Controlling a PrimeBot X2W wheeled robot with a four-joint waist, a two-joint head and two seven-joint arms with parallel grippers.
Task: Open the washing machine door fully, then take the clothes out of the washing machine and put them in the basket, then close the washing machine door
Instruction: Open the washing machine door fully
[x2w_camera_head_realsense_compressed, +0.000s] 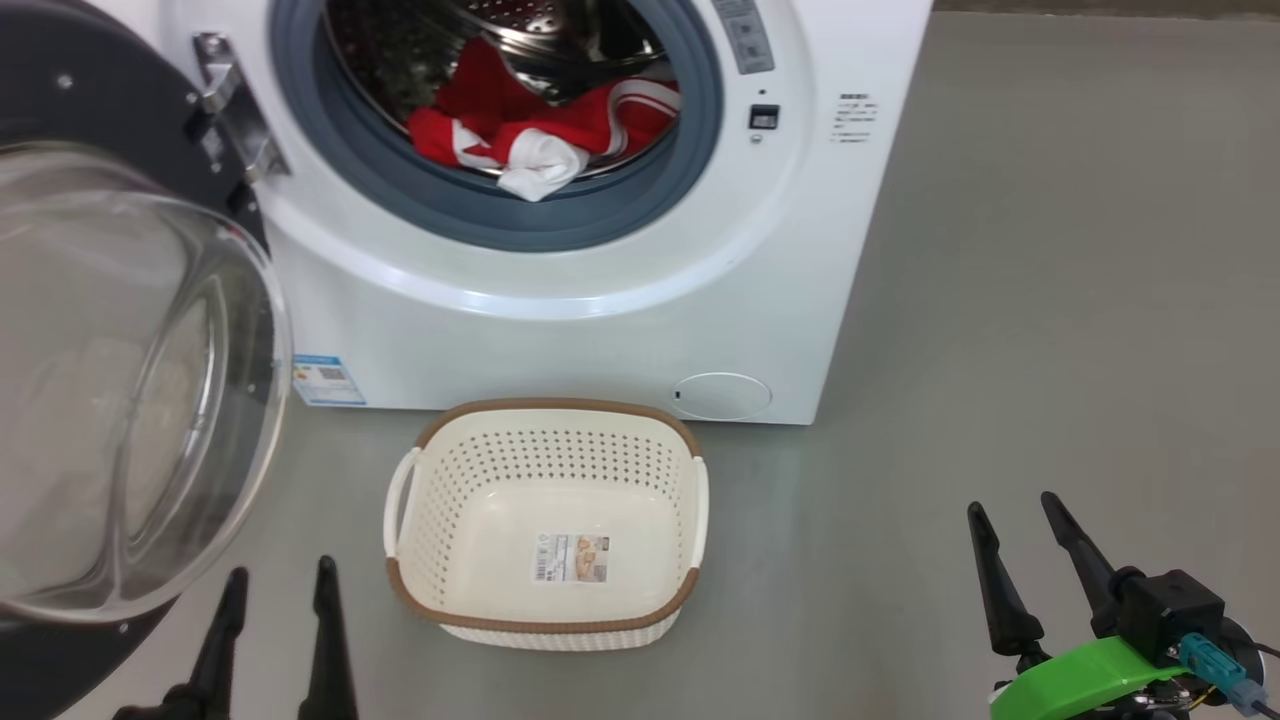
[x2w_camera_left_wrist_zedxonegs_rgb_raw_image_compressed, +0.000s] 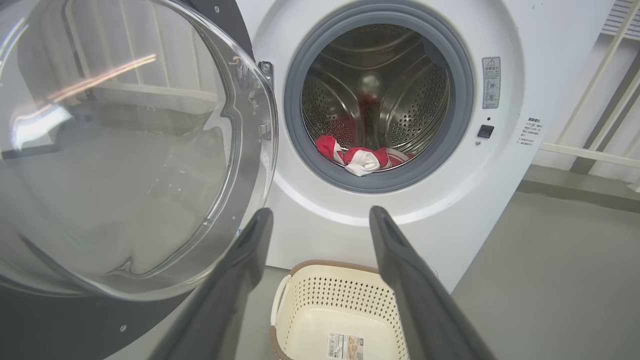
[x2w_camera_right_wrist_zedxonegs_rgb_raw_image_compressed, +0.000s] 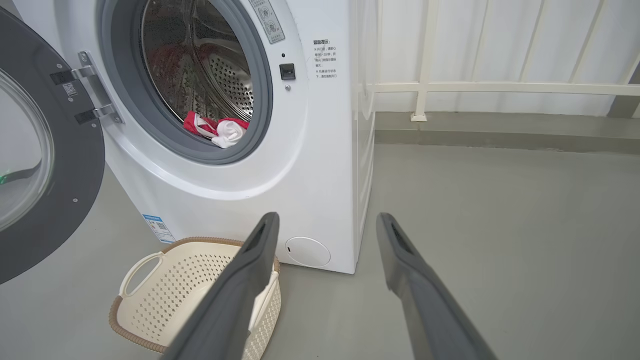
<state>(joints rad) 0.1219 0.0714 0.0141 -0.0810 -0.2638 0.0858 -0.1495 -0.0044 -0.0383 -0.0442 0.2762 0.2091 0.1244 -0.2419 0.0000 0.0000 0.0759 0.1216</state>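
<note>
Head view: the white, box-shaped washing machine (x2w_camera_head_realsense_compressed: 560, 330) stands on the smooth grey floor (x2w_camera_head_realsense_compressed: 1050, 300), its round, black-rimmed washing machine door (x2w_camera_head_realsense_compressed: 130, 400) open at the left with the clear glass bowl bulging outward. Soft red clothes (x2w_camera_head_realsense_compressed: 500, 130) with white stripes lie at the perforated steel drum's front lip, inside the grey rubber gasket (x2w_camera_head_realsense_compressed: 500, 215). A cream perforated basket (x2w_camera_head_realsense_compressed: 560, 405) with a brown woven-look rim sits on the floor just before the machine. The long dark left fingers (x2w_camera_head_realsense_compressed: 328, 640) and right fingers (x2w_camera_head_realsense_compressed: 992, 580) are spread wide, holding nothing.
</note>
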